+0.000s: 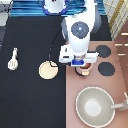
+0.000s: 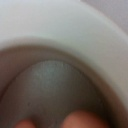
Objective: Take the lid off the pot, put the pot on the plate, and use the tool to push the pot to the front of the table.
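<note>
My gripper (image 1: 82, 66) hangs straight over the pot (image 1: 85, 73) on the pinkish stove counter, near its edge with the black table (image 1: 30, 95). Only a dark-rimmed sliver of the pot shows below the hand. The lid is hidden under the hand. A pale curved rim (image 2: 65, 25) around a grey hollow fills the wrist view from very close, with two pinkish-orange shapes (image 2: 80, 120) at the edge. The tan plate (image 1: 49, 70) lies on the table just to the exterior view's left of the pot. The cream tool (image 1: 13, 59) lies far to the left.
The large grey pan (image 1: 95, 106) with its handle (image 1: 120, 105) sits on the counter at the exterior view's bottom right. Two black burners (image 1: 103, 51) (image 1: 106, 69) lie right of the gripper. A black cable (image 1: 54, 47) loops from the arm over the table.
</note>
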Robot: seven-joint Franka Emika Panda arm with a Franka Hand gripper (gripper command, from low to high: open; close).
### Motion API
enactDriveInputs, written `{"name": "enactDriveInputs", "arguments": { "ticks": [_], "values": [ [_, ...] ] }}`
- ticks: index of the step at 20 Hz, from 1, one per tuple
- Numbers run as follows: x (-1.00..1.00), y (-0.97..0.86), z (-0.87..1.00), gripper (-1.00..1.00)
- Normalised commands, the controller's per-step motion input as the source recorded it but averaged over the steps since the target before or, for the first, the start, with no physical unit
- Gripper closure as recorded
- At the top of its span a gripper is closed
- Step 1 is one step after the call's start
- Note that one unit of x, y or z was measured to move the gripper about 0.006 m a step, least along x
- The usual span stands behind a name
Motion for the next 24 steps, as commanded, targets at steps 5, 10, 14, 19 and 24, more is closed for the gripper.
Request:
{"name": "enactDriveInputs", "arguments": {
  "ticks": [5,10,14,19,24],
  "values": [
    [-0.12,-0.35,0.98,1.00],
    [-0.32,-0.64,0.83,1.00],
    [-0.30,-0.71,0.63,1.00],
    [-0.36,-0.76,0.30,1.00],
    [-0.37,-0.89,0.02,1.00]
  ]
}}
